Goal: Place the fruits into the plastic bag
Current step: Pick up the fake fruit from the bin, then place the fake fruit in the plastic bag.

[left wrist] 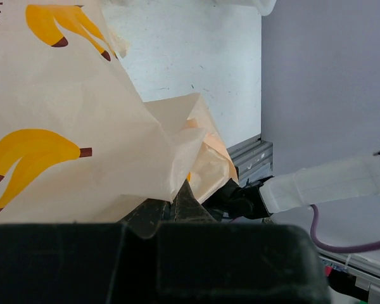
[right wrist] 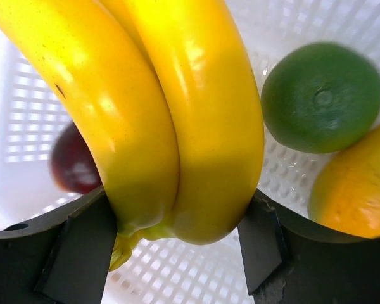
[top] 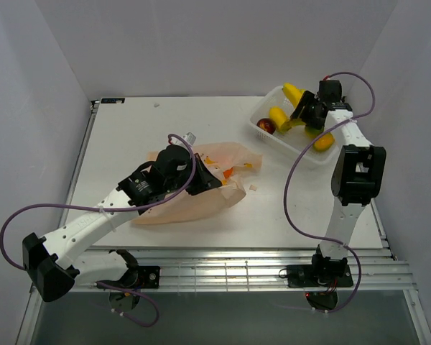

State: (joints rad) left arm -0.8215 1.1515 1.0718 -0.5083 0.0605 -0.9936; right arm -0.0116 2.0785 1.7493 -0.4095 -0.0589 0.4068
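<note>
2 bananas (right wrist: 177, 126) in basket (right wrist: 31, 126), right gripper (right wrist: 180, 231) closed on both flanks | glossy, stiff, light, likely slippery: hold across bunch near stem | left gripper (top: 212, 180) looks pinched on limp bag (top: 194, 208), centre of table (top: 129, 129)

Bare table (top: 266, 205) between plastic bag (top: 194, 208) and basket (top: 291, 149) passable; basket walls, green fruit (right wrist: 323, 95) crowd right tool (top: 300, 118), banana bunch (right wrist: 177, 126).
</note>
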